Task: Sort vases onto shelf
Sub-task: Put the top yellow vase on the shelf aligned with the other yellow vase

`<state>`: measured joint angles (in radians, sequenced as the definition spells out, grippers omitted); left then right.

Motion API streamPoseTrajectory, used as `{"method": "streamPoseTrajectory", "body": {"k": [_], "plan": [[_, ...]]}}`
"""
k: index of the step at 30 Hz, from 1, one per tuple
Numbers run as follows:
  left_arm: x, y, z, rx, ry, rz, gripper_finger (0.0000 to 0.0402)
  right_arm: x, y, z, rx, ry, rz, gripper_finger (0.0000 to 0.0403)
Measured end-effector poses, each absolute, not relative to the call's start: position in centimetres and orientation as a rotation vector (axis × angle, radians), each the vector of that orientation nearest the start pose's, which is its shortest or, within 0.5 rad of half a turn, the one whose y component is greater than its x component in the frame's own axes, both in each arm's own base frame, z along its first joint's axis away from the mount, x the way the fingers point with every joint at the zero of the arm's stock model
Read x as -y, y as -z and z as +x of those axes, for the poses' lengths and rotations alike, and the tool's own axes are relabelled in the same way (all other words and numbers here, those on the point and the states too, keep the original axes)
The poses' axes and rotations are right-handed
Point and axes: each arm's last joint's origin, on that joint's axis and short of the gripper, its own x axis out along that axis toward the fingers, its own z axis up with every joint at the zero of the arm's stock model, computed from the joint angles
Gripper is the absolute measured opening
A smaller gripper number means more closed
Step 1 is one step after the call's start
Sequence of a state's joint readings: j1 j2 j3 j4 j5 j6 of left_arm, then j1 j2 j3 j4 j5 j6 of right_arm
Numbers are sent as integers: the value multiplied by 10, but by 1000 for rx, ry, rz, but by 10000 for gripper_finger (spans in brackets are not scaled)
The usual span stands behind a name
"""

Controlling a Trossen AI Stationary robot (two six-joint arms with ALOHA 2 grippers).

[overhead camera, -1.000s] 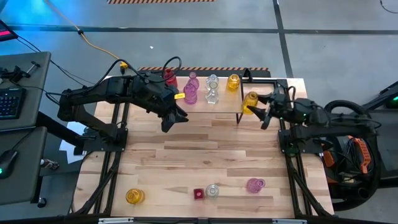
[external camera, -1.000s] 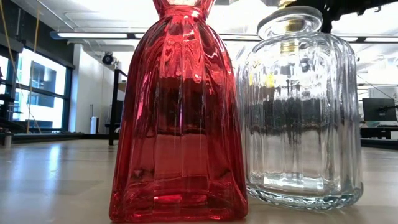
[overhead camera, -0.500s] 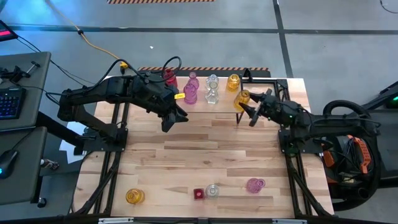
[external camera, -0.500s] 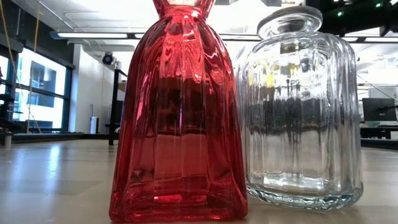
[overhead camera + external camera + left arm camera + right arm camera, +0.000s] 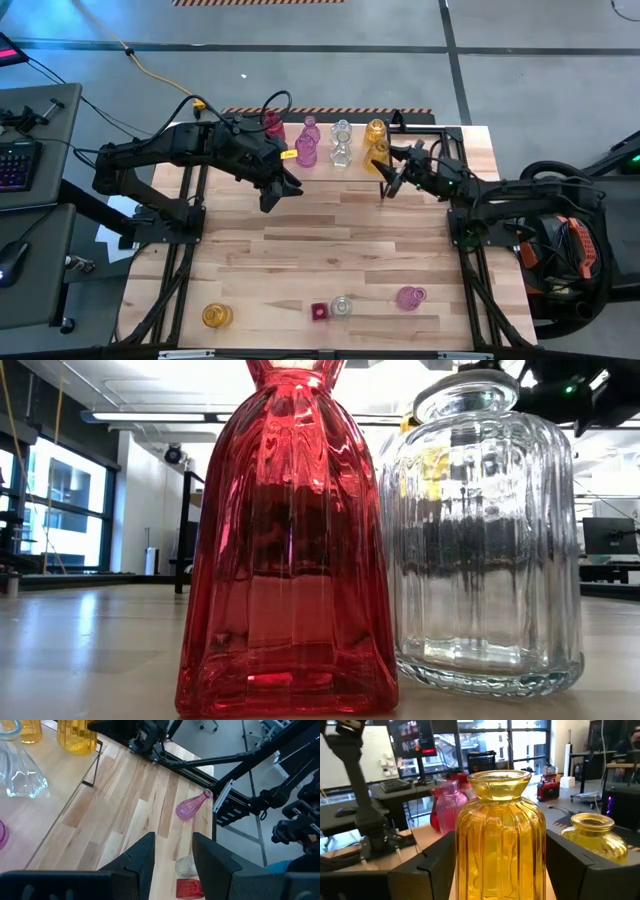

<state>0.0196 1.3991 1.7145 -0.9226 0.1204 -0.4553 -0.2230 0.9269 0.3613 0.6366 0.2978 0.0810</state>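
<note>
My right gripper (image 5: 388,165) is shut on a yellow ribbed vase (image 5: 500,840), which it holds upright over the right end of the shelf (image 5: 345,172). On the shelf stand a red vase (image 5: 271,122), two pink ones (image 5: 307,148), two clear ones (image 5: 340,142) and another yellow vase (image 5: 375,130). My left gripper (image 5: 272,198) hangs open above the table, just in front of the shelf's left part, with nothing between its fingers (image 5: 145,855). My right gripper pinches the yellow vase's ribbed belly (image 5: 465,855) between its two fingers, one on each side. The fingers (image 5: 425,870) come in level from the table's right side. The vase stands upright in the hold. Whether its base touches the shelf, I cannot tell.
Near the table's front edge stand a yellow vase (image 5: 216,316), a red one (image 5: 319,311) and a clear one (image 5: 342,306); a pink vase (image 5: 410,297) lies on its side. The middle of the table is bare wood.
My right gripper has carried the yellow vase toward the table's left edge and a little down, from beside the shelf's right end to over it, next to the other yellow vase. The vase has stayed upright.
</note>
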Motion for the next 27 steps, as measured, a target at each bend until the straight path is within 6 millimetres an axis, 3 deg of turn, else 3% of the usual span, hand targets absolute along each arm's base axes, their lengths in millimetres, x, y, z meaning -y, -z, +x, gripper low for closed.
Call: {"method": "streamPoseTrajectory", "body": {"k": [7, 27], "plan": [[-2, -442, 268, -618, -35, -461, 120, 53, -231, 199, 80, 632, 82, 225], [-2, -442, 268, -619, -35, -461, 120, 56, -210, 214, -8, 695, 62, 225]]}}
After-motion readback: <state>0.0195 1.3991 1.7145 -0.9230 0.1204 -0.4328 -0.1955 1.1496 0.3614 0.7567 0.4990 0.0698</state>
